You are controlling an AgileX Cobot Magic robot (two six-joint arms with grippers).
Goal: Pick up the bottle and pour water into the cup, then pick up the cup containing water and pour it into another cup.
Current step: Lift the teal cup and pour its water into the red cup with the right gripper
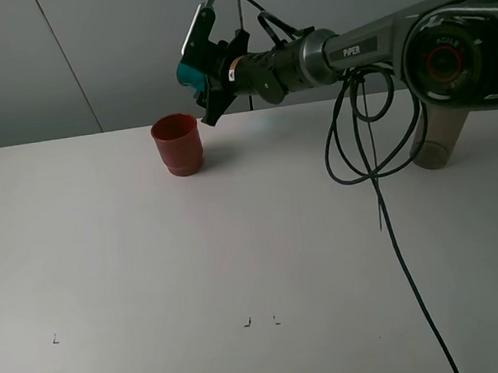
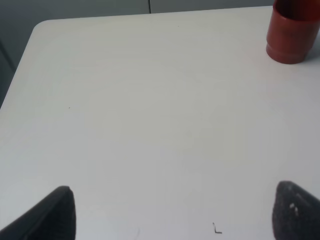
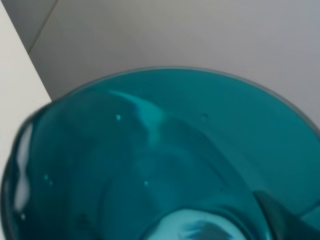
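Note:
My right gripper (image 1: pixel 209 74) reaches across to the left and is shut on the teal cup (image 1: pixel 190 72), which it holds tilted in the air just above and behind the red cup (image 1: pixel 177 143). The teal cup (image 3: pixel 165 160) fills the right wrist view, seen from close up, so the fingers are hidden there. The red cup (image 2: pixel 291 35) stands upright on the white table (image 1: pixel 237 240). My left gripper (image 2: pixel 172 215) hovers open over bare table, far from the red cup. The grey-brown bottle (image 1: pixel 432 147) shows only its lower part behind the right arm's base.
Black cables (image 1: pixel 359 141) hang in loops from the right arm down to the table and trail to the front edge. Small black marks (image 1: pixel 247 322) sit on the table near the front. A grey wall stands behind the table.

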